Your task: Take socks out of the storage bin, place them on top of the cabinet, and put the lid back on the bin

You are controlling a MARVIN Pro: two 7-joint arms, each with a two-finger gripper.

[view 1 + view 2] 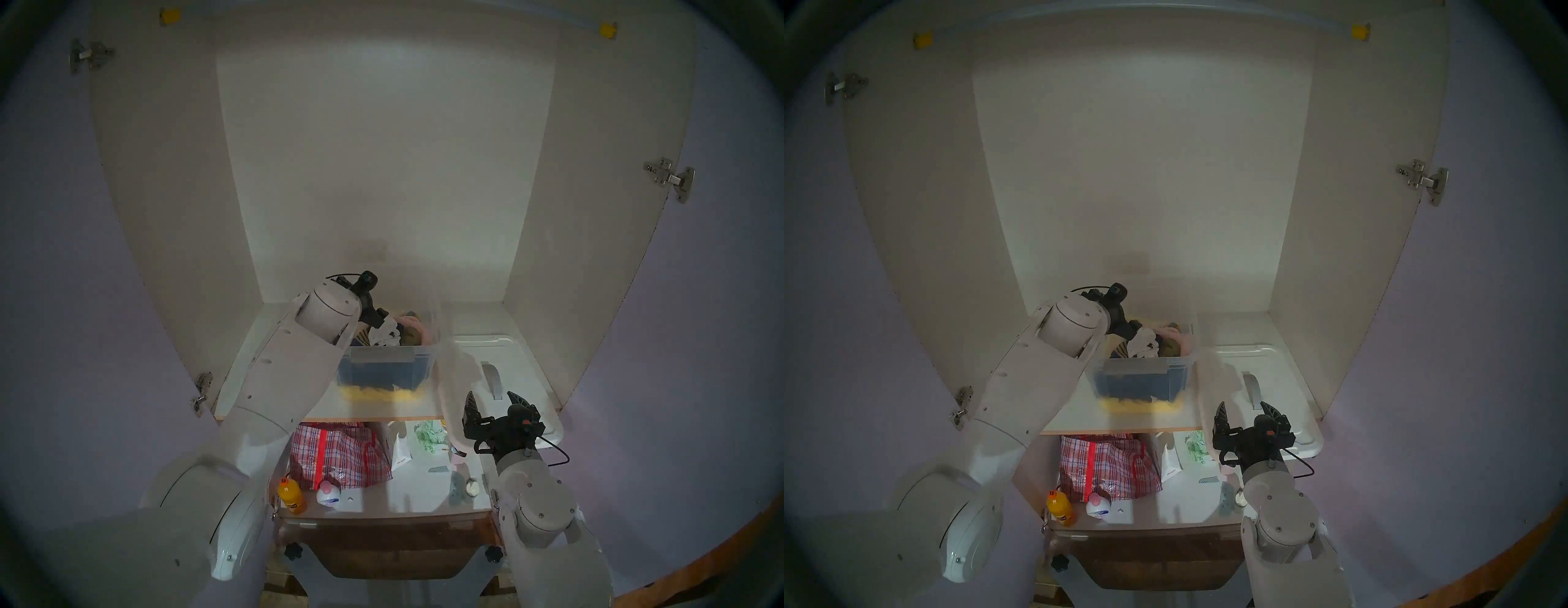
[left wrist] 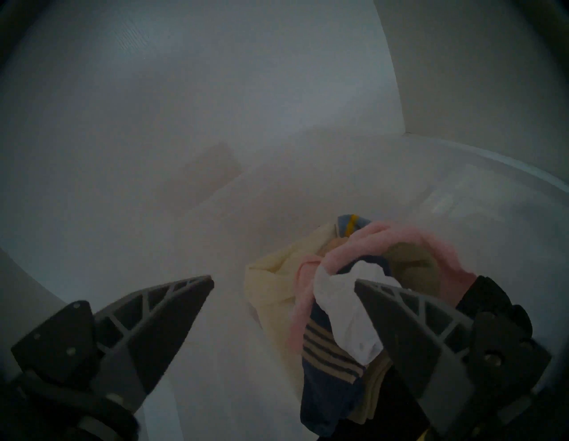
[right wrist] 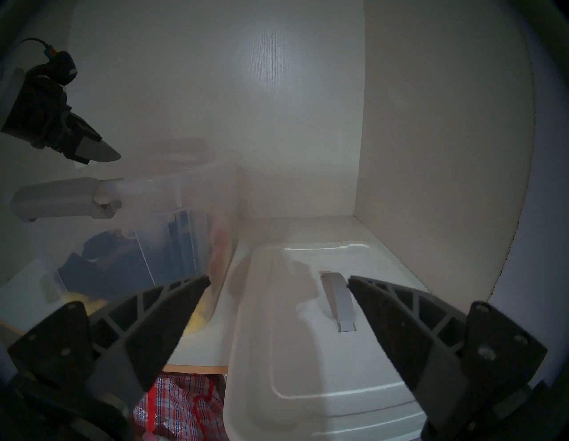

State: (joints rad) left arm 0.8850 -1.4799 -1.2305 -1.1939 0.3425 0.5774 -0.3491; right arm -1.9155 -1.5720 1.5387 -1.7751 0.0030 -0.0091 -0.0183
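The storage bin [image 1: 384,365] stands uncovered on the cabinet [image 1: 382,170] shelf, its clear walls showing dark blue cloth above a layer of yellow at the bottom. Heaped at its open top lie a pale yellow cloth [image 2: 271,286], a pink cloth [image 2: 400,243], an olive piece [image 2: 415,268] and a navy garment with tan stripes [image 2: 326,348]; the socks [image 2: 348,301], a white bundle, sit on top of this heap near the middle of the bin's front side. The left tool [image 2: 283,285] hangs over the bin's left rim with its jaws spread wide and nothing between them; one fingertip [image 2: 378,295] lies just beside the socks, perhaps brushing them, though the blur leaves that unsure. The lid [image 3: 308,338], white with a grey handle, lies flat on the shelf to the right of the bin, its near end jutting past the shelf's tan edge. The right tool [image 3: 278,278] hovers before the lid, jaws also wide and empty. On the lower shelf sits a red checked bag [image 1: 335,454]
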